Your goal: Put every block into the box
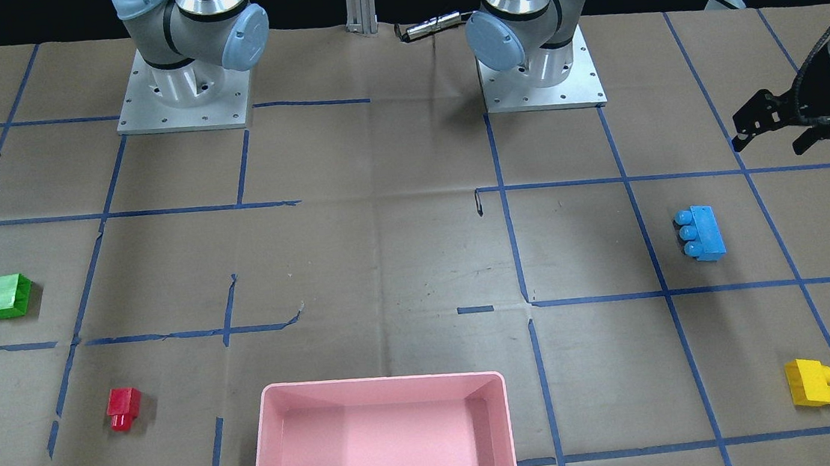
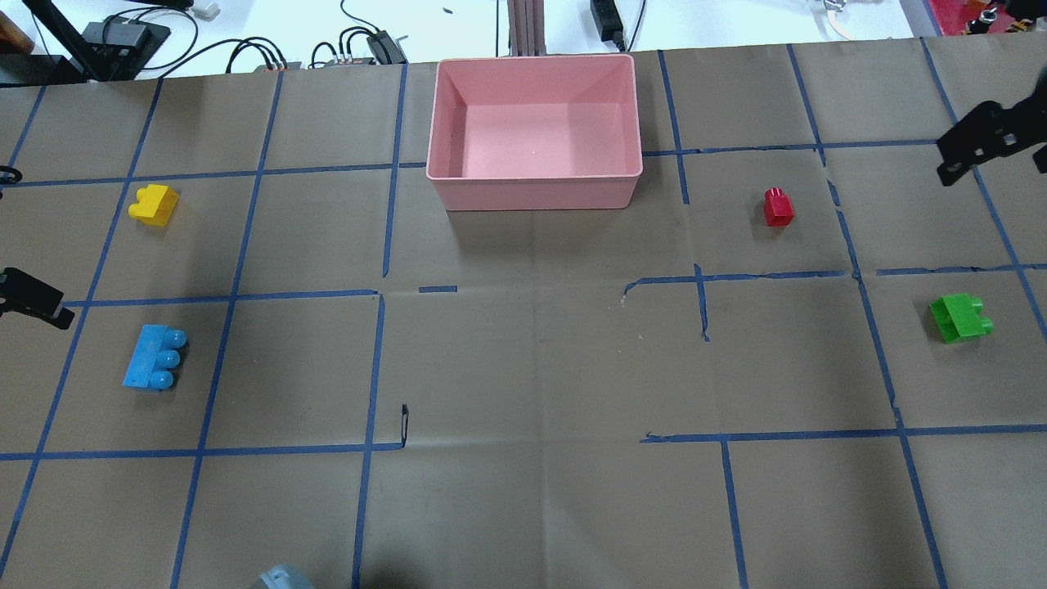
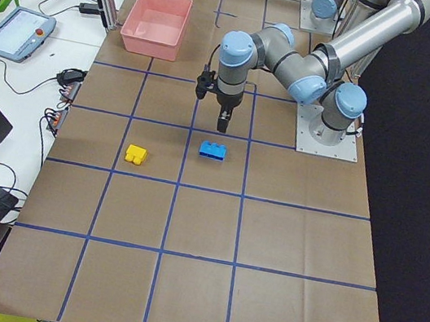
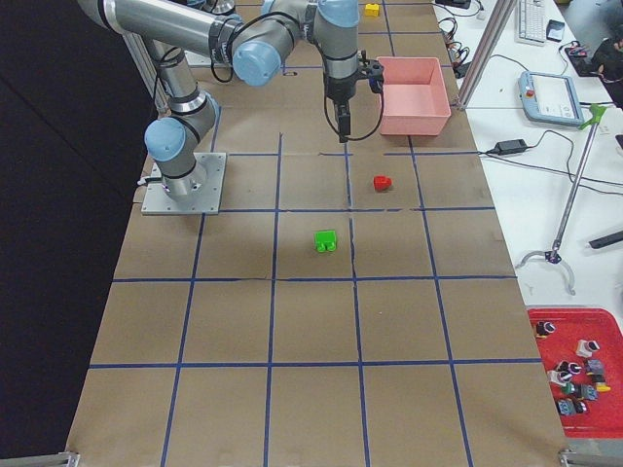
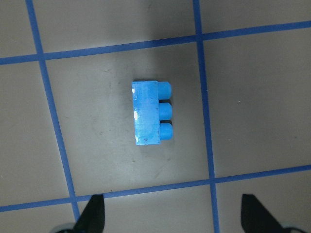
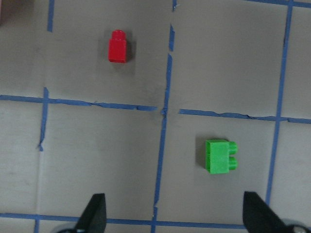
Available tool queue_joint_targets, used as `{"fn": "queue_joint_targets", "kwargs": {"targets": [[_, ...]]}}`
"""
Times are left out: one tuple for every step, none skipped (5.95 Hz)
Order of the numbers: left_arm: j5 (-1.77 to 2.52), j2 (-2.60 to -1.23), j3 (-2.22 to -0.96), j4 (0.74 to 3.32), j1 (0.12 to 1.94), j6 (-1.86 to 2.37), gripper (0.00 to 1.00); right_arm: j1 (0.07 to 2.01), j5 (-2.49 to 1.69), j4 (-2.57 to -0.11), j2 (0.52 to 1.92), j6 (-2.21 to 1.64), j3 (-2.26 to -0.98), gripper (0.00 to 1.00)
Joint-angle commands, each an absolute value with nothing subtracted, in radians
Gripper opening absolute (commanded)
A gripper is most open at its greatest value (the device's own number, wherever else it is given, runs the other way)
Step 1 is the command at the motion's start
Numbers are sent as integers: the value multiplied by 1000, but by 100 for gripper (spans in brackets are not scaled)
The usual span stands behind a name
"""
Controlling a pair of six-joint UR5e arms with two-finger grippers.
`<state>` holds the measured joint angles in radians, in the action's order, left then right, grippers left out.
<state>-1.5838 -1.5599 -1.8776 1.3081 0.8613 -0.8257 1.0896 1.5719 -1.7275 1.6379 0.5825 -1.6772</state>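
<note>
The pink box (image 2: 532, 193) stands empty at the far middle of the table. All the blocks lie on the paper outside it: the light-blue one (image 2: 154, 357) and the yellow one (image 2: 154, 204) on my left, the red one (image 2: 778, 206) and the green one (image 2: 959, 317) on my right. My left gripper (image 1: 778, 132) is open and empty, hovering above and just beside the light-blue block (image 5: 149, 113). My right gripper (image 2: 977, 143) is open and empty, high over the area of the red block (image 6: 117, 47) and green block (image 6: 219, 156).
Brown paper with blue tape grid lines covers the table (image 2: 532, 368). The two arm bases (image 1: 181, 88) stand on the robot's side. Cables and gear (image 2: 360, 45) lie beyond the far edge, behind the box.
</note>
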Motion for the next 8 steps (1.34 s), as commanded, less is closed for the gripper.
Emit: {"fn": "queue_joint_targets", "kwargs": {"targets": [[-1577,-1600,-1949,1183,862,-786,99,911,1566,-1740,1608,733,-1690,100],[-1574,-1639,-2001,1095,864,-778,99,901,1569,-1841,1516,730,-1721,100],[-1562,-1705,-2026,992,865,-778,99,896,1574,-1990,1386,736,-1753,100],[-1559,-1748,-2028,977,871,-763,99,891,1571,-2043,1302,750,-1758,100],[-1557,-1776,-2028,976,873,-762,99,888,1568,-2049,1269,753,-1793,100],[-1524,-1798,-2031,947,879,-759,99,888,1568,-2171,1278,746,-1877,100],[-1519,-1822,-2057,890,880,-759,99,890,1568,-2268,1275,750,-1941,100],[-1519,-1848,-2095,799,881,-761,99,890,1566,-2278,1276,752,-1968,100]]}}
